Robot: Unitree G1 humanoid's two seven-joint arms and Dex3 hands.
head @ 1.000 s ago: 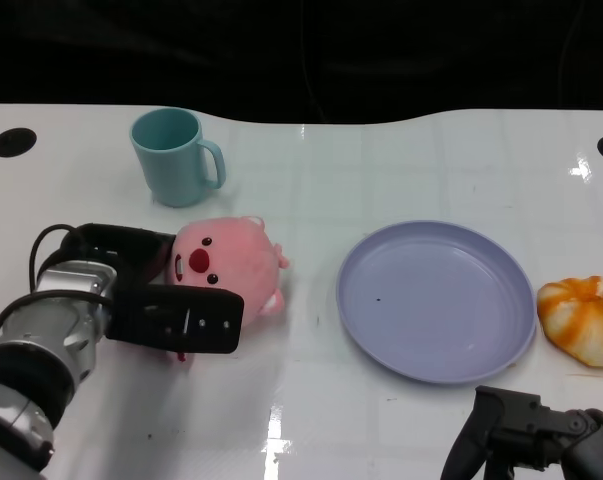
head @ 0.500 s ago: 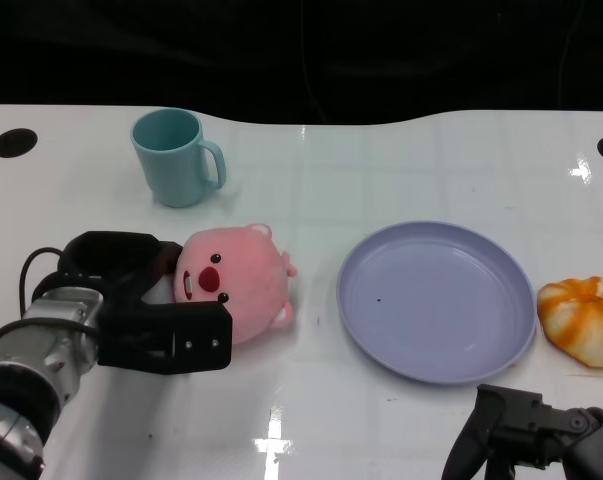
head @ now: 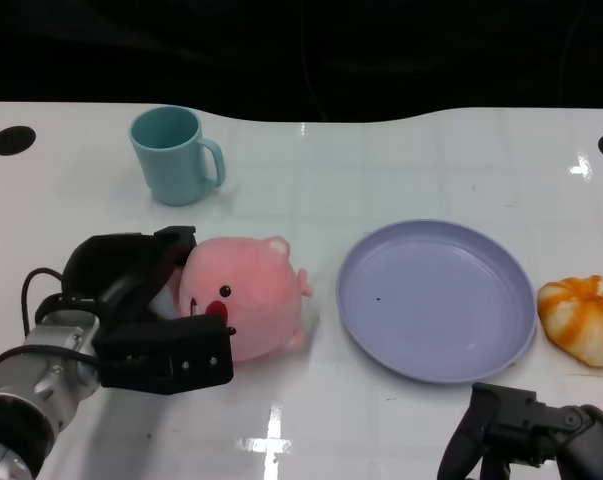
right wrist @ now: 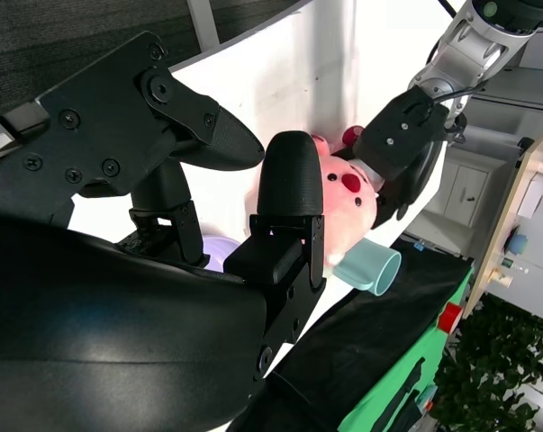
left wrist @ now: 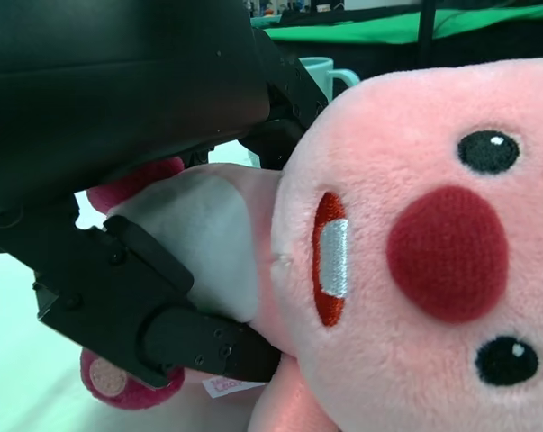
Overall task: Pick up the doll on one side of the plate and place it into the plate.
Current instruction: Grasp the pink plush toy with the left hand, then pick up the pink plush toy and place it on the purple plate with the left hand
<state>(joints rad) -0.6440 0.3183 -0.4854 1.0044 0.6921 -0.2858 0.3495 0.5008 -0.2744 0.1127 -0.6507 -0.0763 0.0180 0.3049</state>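
Observation:
A pink plush doll [head: 246, 300] with a red nose lies left of the lavender plate [head: 436, 300]. My left hand [head: 146, 315] grips the doll from its left side, fingers wrapped behind and in front of it. The left wrist view is filled by the doll's face [left wrist: 415, 252] with black fingers [left wrist: 154, 306] pressed against its side. My right hand [head: 526, 440] rests at the table's near right edge, holding nothing, its fingers [right wrist: 285, 216] closed. The right wrist view also shows the doll [right wrist: 343, 202] in the left hand [right wrist: 402, 144].
A teal mug [head: 173, 155] stands behind the doll at the back left. An orange and white plush [head: 584, 318] lies just right of the plate. Black holes sit at the table's far corners [head: 13, 140].
The left hand has carried the doll to the right, closer to the plate, and the doll has turned. The right hand has stayed in place.

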